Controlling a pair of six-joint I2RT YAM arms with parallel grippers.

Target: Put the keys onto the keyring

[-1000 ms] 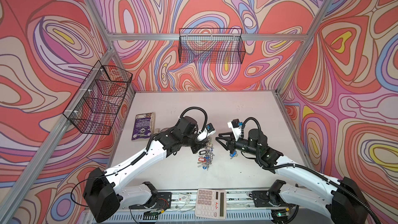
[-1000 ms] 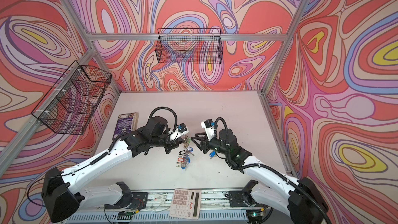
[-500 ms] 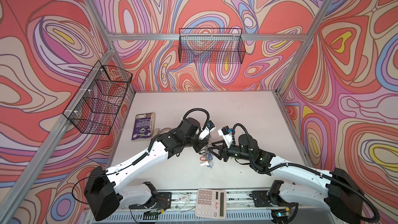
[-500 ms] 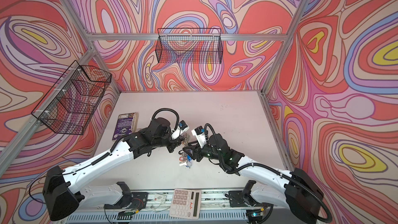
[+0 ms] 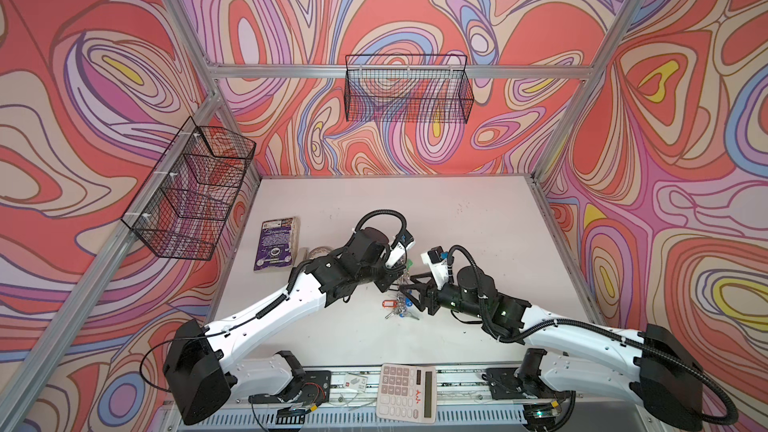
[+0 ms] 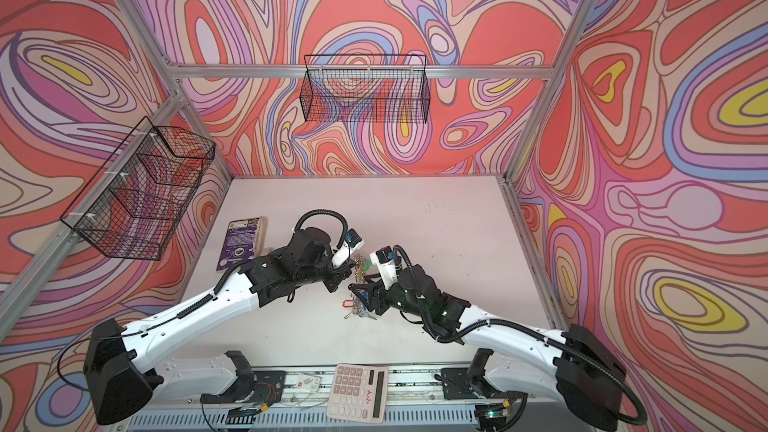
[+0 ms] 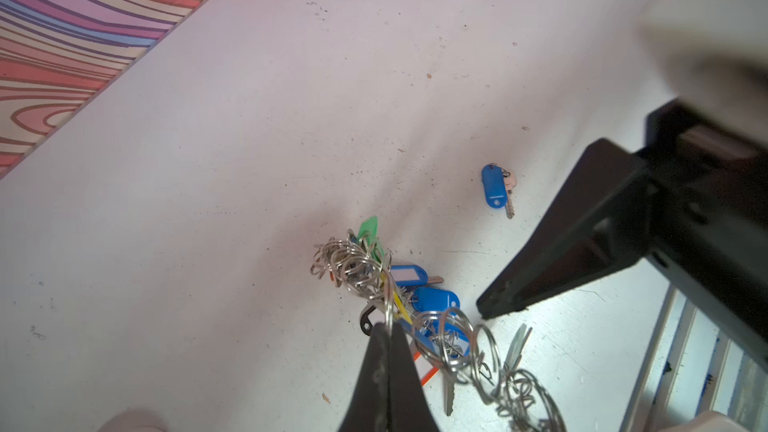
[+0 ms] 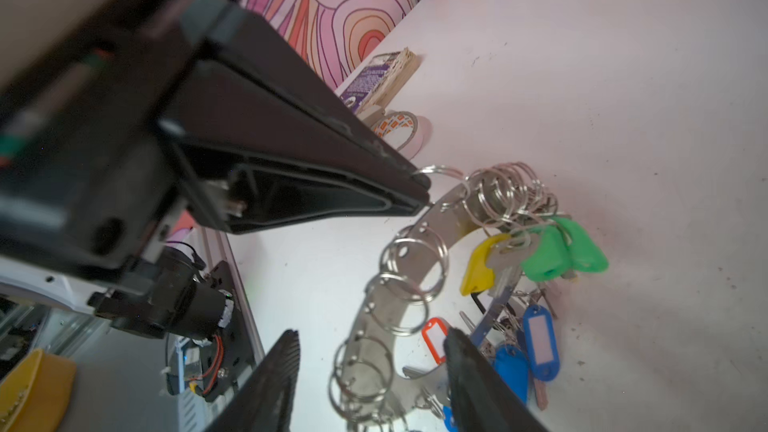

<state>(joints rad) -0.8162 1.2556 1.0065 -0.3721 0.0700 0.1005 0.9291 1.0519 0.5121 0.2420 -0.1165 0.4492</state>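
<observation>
Left tool [image 7: 384, 328]: clamped shut on one small silver split ring [image 8: 440, 170] at the rim of the large flat grey metal keyring [image 8: 442, 218]; both wrist views show the wire pinched right at its tips.
Keyring position: it hangs tilted from the left tool, and its lower arc curves down to just in front of the right tool. The lowest keys seem to rest on the white desk [image 7: 249, 139] (I can't confirm contact from here).
Right tool [image 8: 370, 334]: its jaws stand wide apart with nothing gripped between them.
Keys already hung: small silver keys with oblong plastic tags dangle from the rim below the left tool's grip. I can see green [image 8: 561, 255], yellow [image 8: 478, 272], blue [image 8: 539, 347] and red [image 8: 430, 340] tags.
Loose key: one silver key with a blue oblong tag [image 7: 494, 191] lies flat on the desk, well apart from the bunch and beyond the right tool's fingertip.
Empty rings: several split rings along the arc toward the right tool's fingers carry nothing.
Progress: I judge the job well underway but unfinished, since at least the loose blue-tagged key is not on the keyring.
What's left: as I read it, the empty right tool has to pick up that key and thread it onto a free split ring while the left tool steadies the keyring.
</observation>
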